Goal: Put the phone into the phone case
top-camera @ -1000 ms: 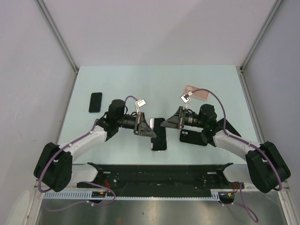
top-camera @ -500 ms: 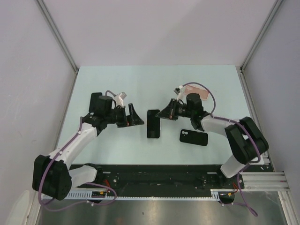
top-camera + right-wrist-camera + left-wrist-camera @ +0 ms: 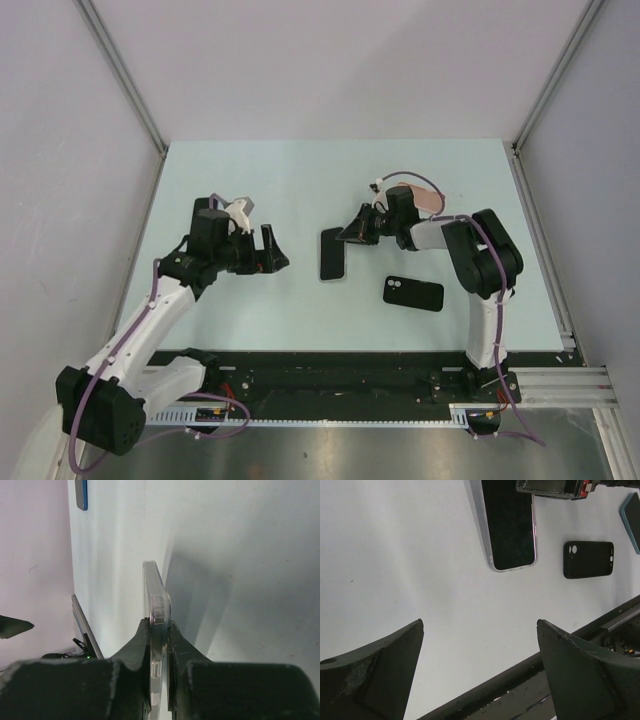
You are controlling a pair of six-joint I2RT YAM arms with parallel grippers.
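Observation:
The phone (image 3: 333, 258) has a dark screen and sits inside a clear phone case whose see-through rim (image 3: 156, 587) shows edge-on in the right wrist view. My right gripper (image 3: 347, 235) is shut on its far end and holds it low over the middle of the table; its jaws (image 3: 157, 625) press on both faces. In the left wrist view the phone (image 3: 510, 525) lies ahead, screen up. My left gripper (image 3: 275, 250) stands open and empty to the left of the phone, well apart from it, nothing between its fingertips (image 3: 480, 622).
A black case (image 3: 413, 293) lies camera-hole side up, right of the phone and nearer the front; it also shows in the left wrist view (image 3: 588, 559). A pink case (image 3: 428, 200) lies behind the right arm. A blue-rimmed dark thing (image 3: 632, 520) sits at the right. The black rail (image 3: 340, 365) borders the near edge.
My left gripper has opened, let go of the phone and drawn back to the left. The right gripper has carried the phone farther from the near edge.

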